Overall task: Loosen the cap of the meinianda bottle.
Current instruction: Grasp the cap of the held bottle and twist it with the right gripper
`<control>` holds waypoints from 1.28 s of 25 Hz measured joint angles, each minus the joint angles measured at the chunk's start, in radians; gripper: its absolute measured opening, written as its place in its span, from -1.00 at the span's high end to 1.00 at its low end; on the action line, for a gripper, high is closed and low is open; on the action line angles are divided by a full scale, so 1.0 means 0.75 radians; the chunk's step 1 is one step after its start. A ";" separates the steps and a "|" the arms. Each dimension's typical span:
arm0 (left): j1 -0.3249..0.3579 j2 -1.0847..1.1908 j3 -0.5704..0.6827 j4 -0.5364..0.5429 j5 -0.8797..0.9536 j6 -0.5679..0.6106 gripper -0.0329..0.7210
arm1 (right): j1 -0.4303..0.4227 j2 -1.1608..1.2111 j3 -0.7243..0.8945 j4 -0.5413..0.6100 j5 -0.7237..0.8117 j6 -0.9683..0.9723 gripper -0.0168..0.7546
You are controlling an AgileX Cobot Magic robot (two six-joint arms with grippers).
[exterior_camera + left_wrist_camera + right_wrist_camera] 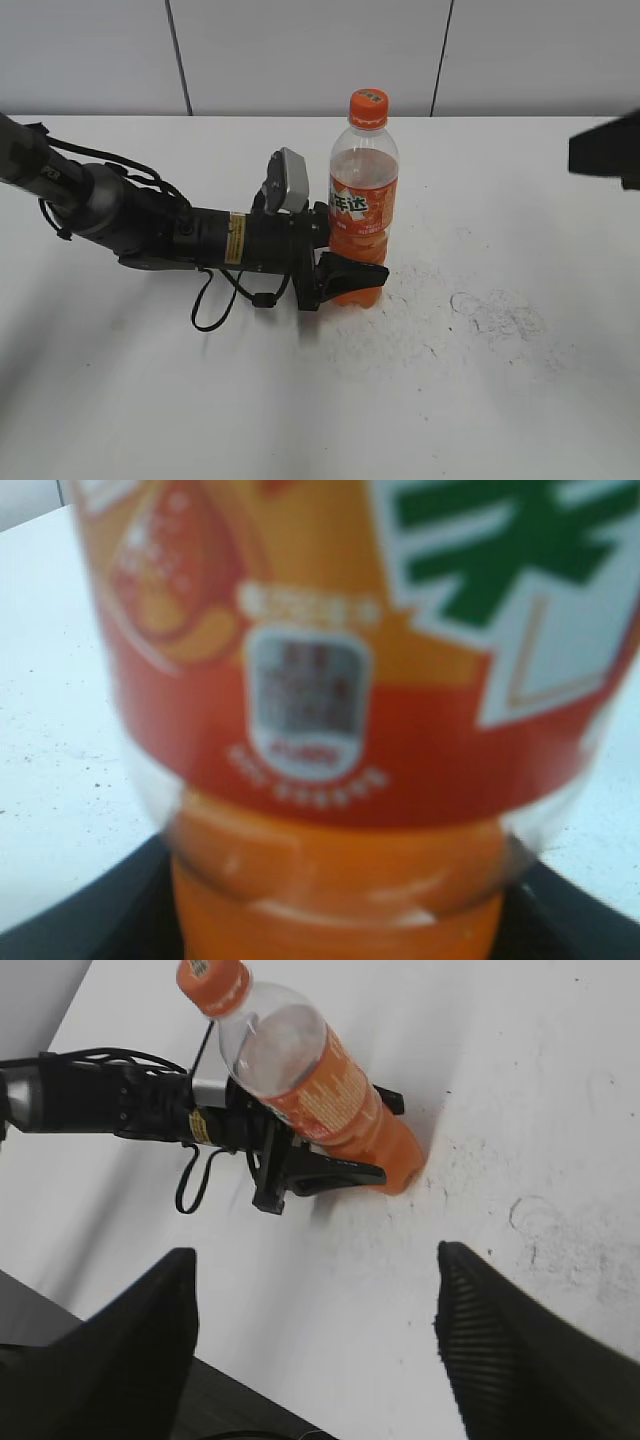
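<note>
The meinianda bottle (363, 215) stands upright a little above the middle of the white tabletop (480, 400), its orange cap (368, 106) on at the bottle's twelve o'clock end. The left pincer (350, 262) reaches in from nine o'clock and pinches the bottle low on its body, below the label, one black finger (352, 274) lying across the front. In the left wrist view the label fills the frame, blurred. The right pincer (315, 1330) hangs high at three o'clock, well apart from the bottle, its fingers spread wide with nothing between them.
</note>
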 joint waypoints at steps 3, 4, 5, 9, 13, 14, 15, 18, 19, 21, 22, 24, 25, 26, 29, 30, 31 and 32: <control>0.000 0.000 0.000 0.000 0.000 0.001 -0.46 | 0.000 0.124 -0.132 0.005 0.059 -0.002 -0.45; 0.000 0.000 0.000 0.000 0.000 0.002 -0.46 | 0.000 0.213 -0.233 0.008 0.104 0.008 -0.45; 0.000 0.000 0.000 0.000 0.000 0.002 -0.46 | 0.000 0.247 -0.271 0.008 0.116 0.012 -0.45; 0.000 0.000 0.000 0.000 0.000 0.002 -0.46 | 0.049 0.412 -0.487 -0.041 0.176 0.087 -0.45; 0.000 0.000 0.000 0.000 -0.001 0.002 -0.46 | 0.213 0.574 -0.729 -0.282 0.207 0.304 -0.45; 0.000 0.000 0.000 0.000 -0.001 0.002 -0.46 | 0.243 0.595 -0.759 -0.331 0.217 0.336 -0.45; 0.000 0.000 0.000 0.000 -0.001 0.004 -0.46 | 0.277 0.629 -0.810 -0.392 0.231 0.386 -0.45; 0.000 0.000 0.000 0.000 -0.001 0.004 -0.46 | 0.386 0.765 -1.003 -0.572 0.306 0.530 -0.45; 0.000 0.000 0.000 0.000 -0.001 0.004 -0.46 | 0.404 0.791 -1.038 -0.605 0.325 0.559 -0.45; 0.000 0.000 0.000 0.000 -0.001 0.004 -0.46 | 0.426 0.824 -1.080 -0.635 0.343 0.584 -0.45; 0.000 0.000 0.000 0.000 -0.001 0.004 -0.46 | 0.466 0.888 -1.157 -0.676 0.369 0.626 -0.45; 0.000 0.000 0.000 0.000 -0.001 0.004 -0.45 | 0.518 0.989 -1.271 -0.721 0.410 0.676 -0.45; 0.000 0.000 0.000 0.000 -0.001 0.004 -0.45 | 0.525 1.015 -1.300 -0.730 0.424 0.685 -0.45; 0.000 0.000 0.000 0.000 -0.001 0.004 -0.45 | 0.534 1.040 -1.327 -0.733 0.434 0.691 -0.45; 0.000 0.000 0.000 -0.001 -0.001 0.004 -0.45 | 0.558 1.150 -1.445 -0.747 0.453 0.711 -0.45; 0.000 0.000 0.000 -0.001 -0.001 0.004 -0.45 | 0.559 1.179 -1.471 -0.747 0.454 0.712 -0.45; 0.000 0.000 0.000 -0.001 -0.001 0.004 -0.45 | 0.559 1.196 -1.482 -0.747 0.454 0.712 -0.45; 0.000 0.000 0.000 -0.001 -0.001 0.004 -0.45 | 0.559 1.196 -1.482 -0.747 0.454 0.712 -0.45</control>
